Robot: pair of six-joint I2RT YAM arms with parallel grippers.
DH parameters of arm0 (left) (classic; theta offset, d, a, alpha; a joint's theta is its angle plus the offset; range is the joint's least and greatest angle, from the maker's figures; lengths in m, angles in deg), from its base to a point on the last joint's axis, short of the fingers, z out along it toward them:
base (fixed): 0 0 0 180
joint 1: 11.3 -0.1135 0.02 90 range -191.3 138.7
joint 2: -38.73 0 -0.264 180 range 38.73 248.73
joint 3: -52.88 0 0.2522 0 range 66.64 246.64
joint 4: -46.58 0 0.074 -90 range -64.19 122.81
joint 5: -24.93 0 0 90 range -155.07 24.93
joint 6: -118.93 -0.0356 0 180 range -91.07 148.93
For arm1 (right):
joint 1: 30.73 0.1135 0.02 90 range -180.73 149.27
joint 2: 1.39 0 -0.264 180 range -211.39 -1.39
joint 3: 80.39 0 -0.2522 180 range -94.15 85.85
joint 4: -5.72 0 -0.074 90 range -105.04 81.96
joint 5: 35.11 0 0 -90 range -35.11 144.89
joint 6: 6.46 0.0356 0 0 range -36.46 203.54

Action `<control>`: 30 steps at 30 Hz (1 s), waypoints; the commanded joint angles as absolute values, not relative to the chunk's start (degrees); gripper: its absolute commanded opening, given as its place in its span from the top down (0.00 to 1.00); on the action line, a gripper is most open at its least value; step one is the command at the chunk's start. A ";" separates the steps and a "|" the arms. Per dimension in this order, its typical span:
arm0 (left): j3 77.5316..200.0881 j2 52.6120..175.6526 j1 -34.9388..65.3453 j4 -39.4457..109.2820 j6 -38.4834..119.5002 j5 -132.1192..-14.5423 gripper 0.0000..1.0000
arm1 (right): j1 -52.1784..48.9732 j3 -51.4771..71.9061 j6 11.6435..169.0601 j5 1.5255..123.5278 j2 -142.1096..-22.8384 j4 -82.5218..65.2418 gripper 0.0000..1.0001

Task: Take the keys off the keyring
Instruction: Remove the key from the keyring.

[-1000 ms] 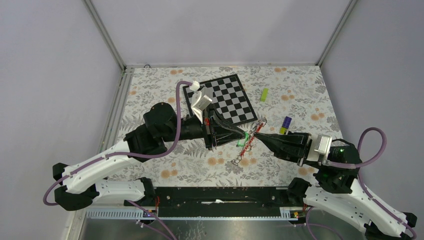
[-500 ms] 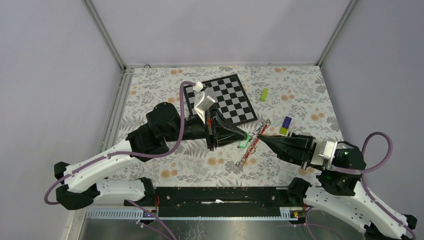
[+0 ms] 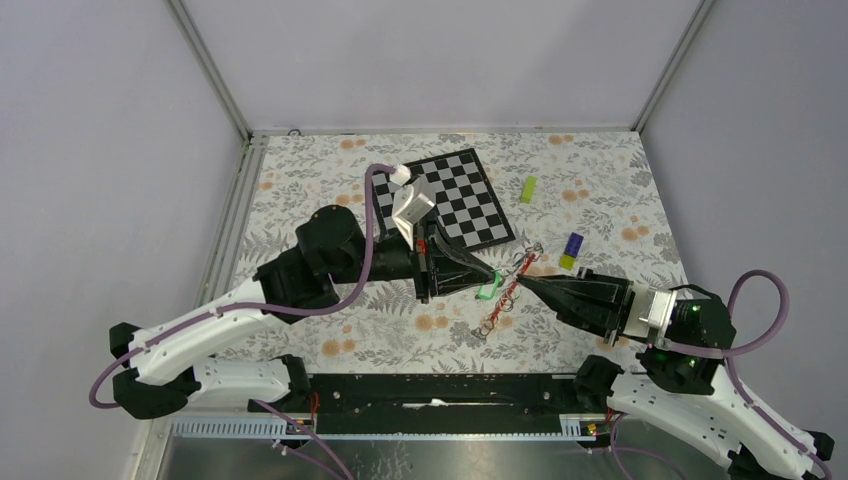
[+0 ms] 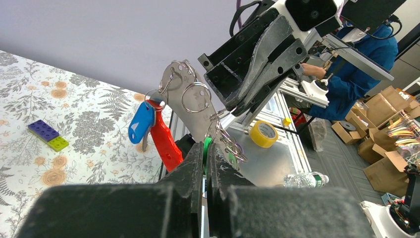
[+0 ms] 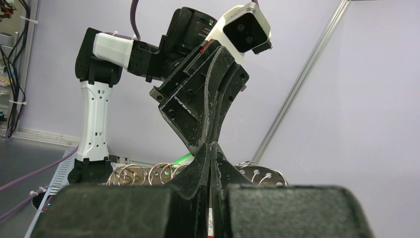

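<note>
Evidently unfinished: at frame centre the green key (image 4: 204,151) is pinched by the left gripper (image 3: 490,279), the keyring (image 4: 166,141) by the right gripper (image 3: 524,281).

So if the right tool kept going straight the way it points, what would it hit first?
The right tool is shut on the metal plate of the keyring; straight ahead, the left tool faces it, pinching a green key, so probably that, though depth is unclear.

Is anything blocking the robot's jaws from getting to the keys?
Nothing visible does. Both are shut in mid-air: the left gripper on the green key, the right gripper on the keyring.
</note>
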State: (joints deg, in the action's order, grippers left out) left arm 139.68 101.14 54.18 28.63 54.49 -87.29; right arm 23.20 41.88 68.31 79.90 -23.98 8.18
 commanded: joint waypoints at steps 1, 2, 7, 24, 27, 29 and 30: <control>140.32 101.81 53.74 28.15 54.46 -85.97 1.00 | 23.15 41.11 68.75 81.84 -22.14 19.00 1.00; 140.25 101.92 53.74 28.41 54.62 -86.14 1.00 | 23.17 41.07 68.89 81.86 -22.20 19.36 1.00; 139.07 102.30 53.74 30.56 56.07 -87.36 1.00 | 23.15 40.94 69.03 82.54 -22.60 20.70 1.00; 137.74 104.42 53.74 34.75 59.34 -91.47 1.00 | 23.13 40.76 67.89 84.67 -24.05 18.57 1.00; 137.84 104.18 53.74 34.68 59.06 -91.23 1.00 | 23.15 40.75 67.89 85.30 -23.97 17.62 1.00; 137.83 104.04 53.74 34.51 58.87 -91.06 1.00 | 23.15 40.74 67.89 85.43 -23.94 17.16 1.00; 137.83 104.00 53.74 34.41 58.74 -90.97 1.00 | 23.10 40.76 67.94 85.43 -23.81 16.91 1.00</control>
State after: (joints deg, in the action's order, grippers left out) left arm 137.27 105.18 54.02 30.81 59.32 -90.81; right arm 23.22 42.52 68.31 84.40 -23.65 15.18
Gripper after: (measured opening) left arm 0.025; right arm 0.019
